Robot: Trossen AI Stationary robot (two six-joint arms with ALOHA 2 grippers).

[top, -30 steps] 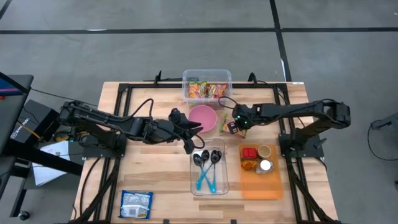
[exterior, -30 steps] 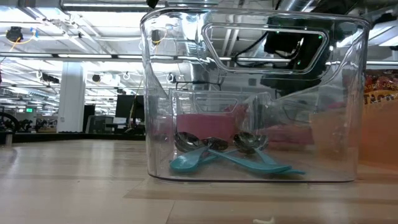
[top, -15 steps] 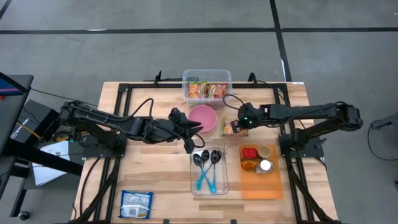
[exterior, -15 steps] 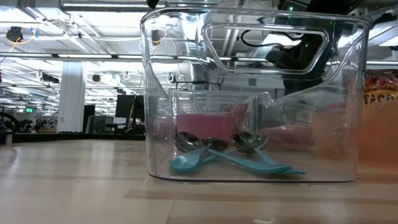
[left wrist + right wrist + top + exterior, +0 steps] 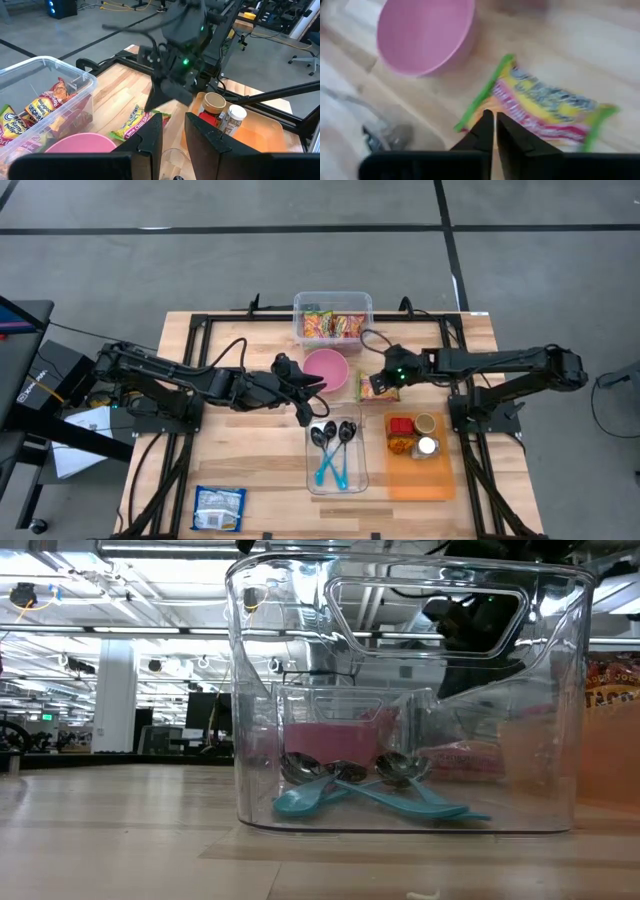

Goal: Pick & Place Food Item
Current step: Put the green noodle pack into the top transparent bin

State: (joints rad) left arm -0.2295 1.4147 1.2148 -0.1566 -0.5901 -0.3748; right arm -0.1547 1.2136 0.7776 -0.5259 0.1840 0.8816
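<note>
Closest to you in the low view is the clear bin (image 5: pixel 405 700), sitting near the front-middle of the table with the teal-handled spoons (image 5: pixel 370 790) lying in the bottom. From above you've also got a blue-and-white packet (image 5: pixel 219 507) at the front left corner of the table (image 5: pixel 250 455), well apart from everything else, and the orange tray (image 5: pixel 420 470) on the right with a red item and a couple of small jars (image 5: pixel 426 434) at its far end.

Next back is where the action is. The snack packet (image 5: pixel 366 386), yellow with green edges, is lying flat on the wood just right of the pink bowl (image 5: pixel 326 367), between the bowl and the right gripper (image 5: pixel 380 383). Your right gripper is sitting right over the packet. In the right wrist view the fingers (image 5: pixel 482 131) are pinched nearly together with only a thin slit between them, and nothing is caught in there; the packet (image 5: pixel 540 107) lies just ahead of the tips, flat on the table. The bowl (image 5: pixel 425 32) is just past it in that view.

Your left gripper (image 5: pixel 308 393) is parked on the other side, over the bowl's left edge, fingers (image 5: pixel 150 140) a modest gap apart and empty. Its wrist view catches the packet (image 5: pixel 137 122) beside the bowl (image 5: pixel 82 145), with the right arm hanging over it.

Farthest back, the clear tub (image 5: pixel 333 318) of assorted snack bags sits at the far edge of the table.
</note>
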